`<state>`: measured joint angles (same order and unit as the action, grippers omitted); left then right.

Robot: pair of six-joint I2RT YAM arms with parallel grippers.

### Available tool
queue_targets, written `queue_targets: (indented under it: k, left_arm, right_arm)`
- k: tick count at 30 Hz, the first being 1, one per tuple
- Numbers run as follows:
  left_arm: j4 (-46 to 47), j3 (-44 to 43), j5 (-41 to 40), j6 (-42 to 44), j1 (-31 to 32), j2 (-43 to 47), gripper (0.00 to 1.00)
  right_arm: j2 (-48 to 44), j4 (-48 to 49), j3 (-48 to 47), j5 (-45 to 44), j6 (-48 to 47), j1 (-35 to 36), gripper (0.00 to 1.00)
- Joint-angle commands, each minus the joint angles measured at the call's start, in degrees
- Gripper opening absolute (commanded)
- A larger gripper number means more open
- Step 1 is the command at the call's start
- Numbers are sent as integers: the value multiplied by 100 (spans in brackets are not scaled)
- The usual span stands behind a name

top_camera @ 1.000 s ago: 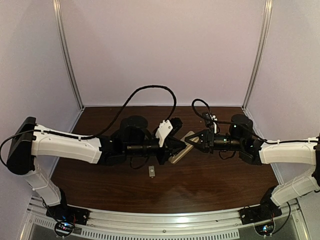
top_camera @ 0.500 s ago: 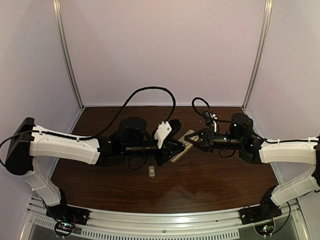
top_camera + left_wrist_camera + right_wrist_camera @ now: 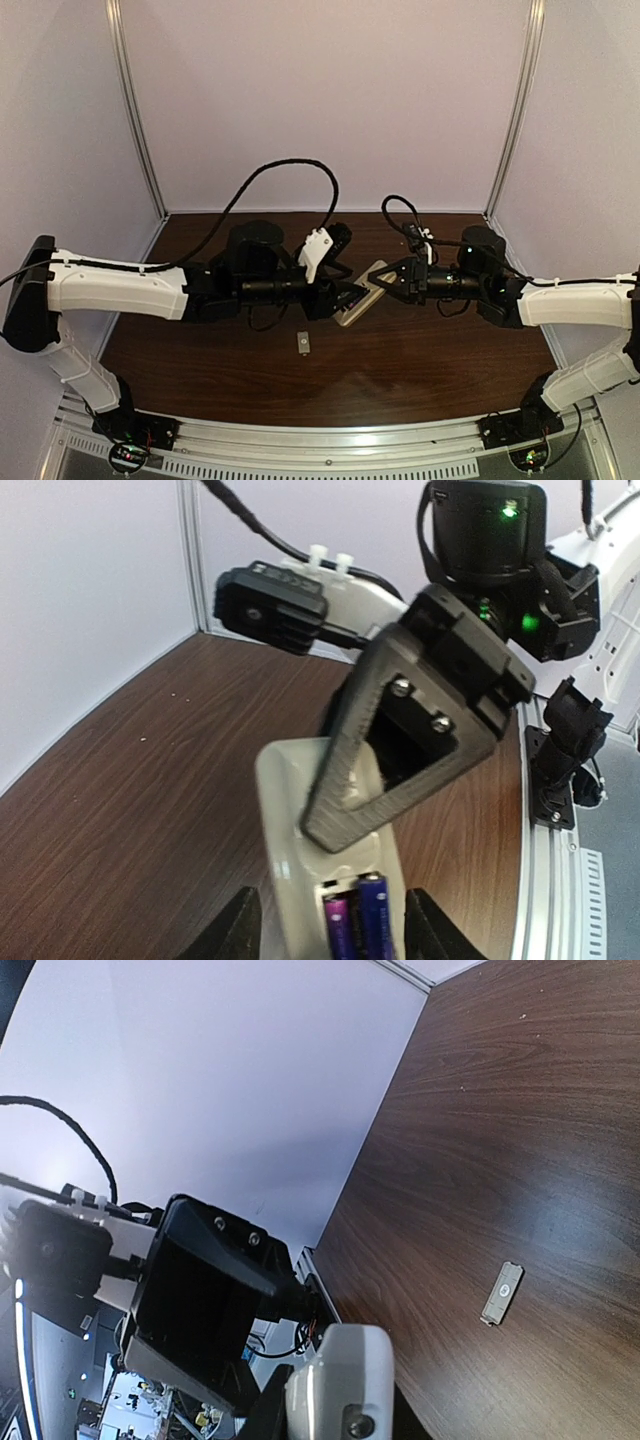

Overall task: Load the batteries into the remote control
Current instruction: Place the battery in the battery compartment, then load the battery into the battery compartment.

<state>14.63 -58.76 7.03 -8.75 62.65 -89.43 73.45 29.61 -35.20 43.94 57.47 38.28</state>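
Above the desk [image 3: 450, 370], the one remote control [image 3: 360, 298] spans lengthwise between the left end effector [image 3: 333, 930], open around its battery end, and the right end effector [image 3: 380, 284], pinching its other end; two batteries [image 3: 357, 918] sit side by side in its recess, the single cover [image 3: 304, 343] below, nearer the left arm.

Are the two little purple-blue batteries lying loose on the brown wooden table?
No, both purple-blue cylindrical batteries sit side by side in the open back recess of the slim beige remote control.

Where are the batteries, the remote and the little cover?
batteries [image 3: 370, 920]: left wrist view, purple-blue side.
remote control [image 3: 286, 820]: left wrist view, beige back.
cover [image 3: 501, 1293]: right wrist view, its middle.
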Motion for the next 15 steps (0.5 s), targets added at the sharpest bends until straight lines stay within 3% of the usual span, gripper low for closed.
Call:
queue_targets:
  k: [1,7,15]
  left_arm:
    - [-218,-148,-4,-132,-226,307,50]
    - [-672,76,442,424,-281,699,47]
    - [-1101,348,1028,415,-285,1030,58]
  right_arm:
    - [25,222,-119,207,59,38,0]
    - [38,119,-155,393,28,39,0]
    - [150,351,-208,796,151,47,0]
